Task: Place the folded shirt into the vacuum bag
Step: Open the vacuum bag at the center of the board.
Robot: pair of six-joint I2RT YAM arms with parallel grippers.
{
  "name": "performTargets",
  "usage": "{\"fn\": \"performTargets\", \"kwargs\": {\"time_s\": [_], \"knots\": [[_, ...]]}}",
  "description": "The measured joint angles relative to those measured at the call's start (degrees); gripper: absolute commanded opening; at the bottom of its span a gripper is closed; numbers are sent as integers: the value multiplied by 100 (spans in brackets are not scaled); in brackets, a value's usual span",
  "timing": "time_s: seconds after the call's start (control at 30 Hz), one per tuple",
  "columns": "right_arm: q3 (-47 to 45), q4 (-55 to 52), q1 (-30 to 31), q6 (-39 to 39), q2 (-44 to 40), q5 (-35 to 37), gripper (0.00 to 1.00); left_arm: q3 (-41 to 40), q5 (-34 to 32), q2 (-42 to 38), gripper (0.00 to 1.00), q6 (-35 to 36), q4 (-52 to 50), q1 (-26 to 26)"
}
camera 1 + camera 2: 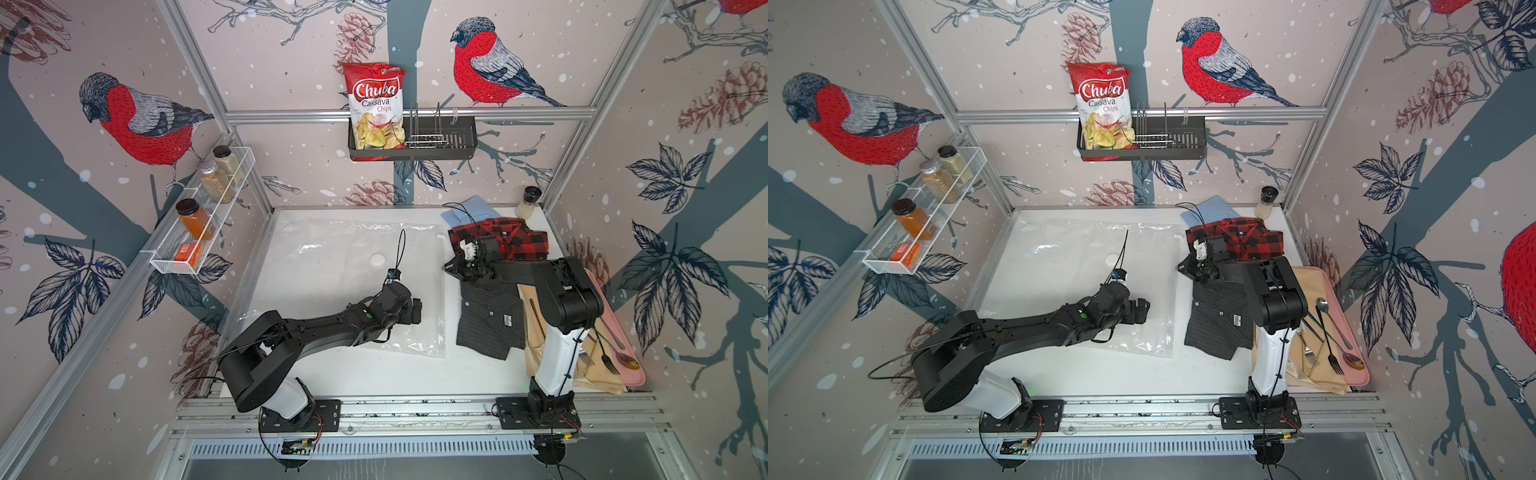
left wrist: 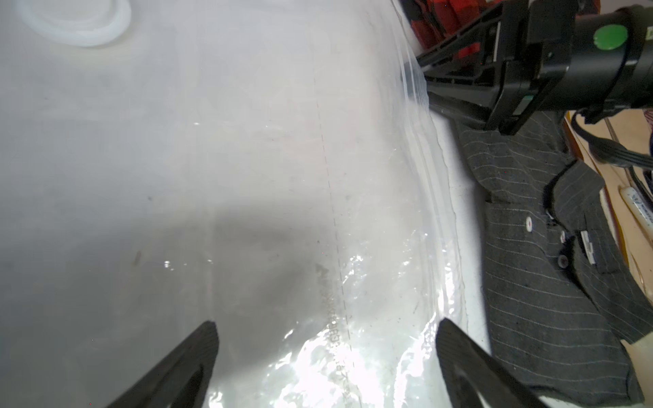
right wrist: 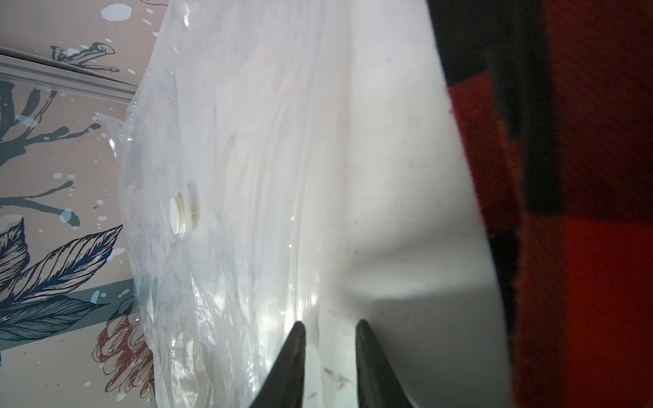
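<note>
Two-armed: finds vacuum bag [image 1: 332,257] flat mid-table, pinstriped folded shirt [image 1: 486,328] just beside its zip edge, reaches left gripper [image 2: 327,328] low over it, fingers wide apart, sets right gripper [image 3: 328,323] narrowly parted at that edge, clamped or not unclear, reads "Chuba Cassava Chips" on far packet [image 1: 376,104].
</note>
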Motion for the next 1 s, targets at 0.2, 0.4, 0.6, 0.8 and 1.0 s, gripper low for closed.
{"fn": "performTargets", "kwargs": {"time_s": [0.2,0.4,0.6,0.8,1.0], "knots": [[-157,44,33,11,-125,-280,37,343,188,345,96,42,-4,-2],[-378,256,85,39,-341,-590,37,715,273,566,96,98,-133,-11],[-505,439,164,76,-450,-737,38,1290,46,861,96,286,-549,-208],[-518,501,195,160,-450,-796,38,2004,-498,1325,96,459,-1145,-496],[-533,538,195,160,-450,-815,38,2564,-1093,1786,90,562,-1665,-684]]}}
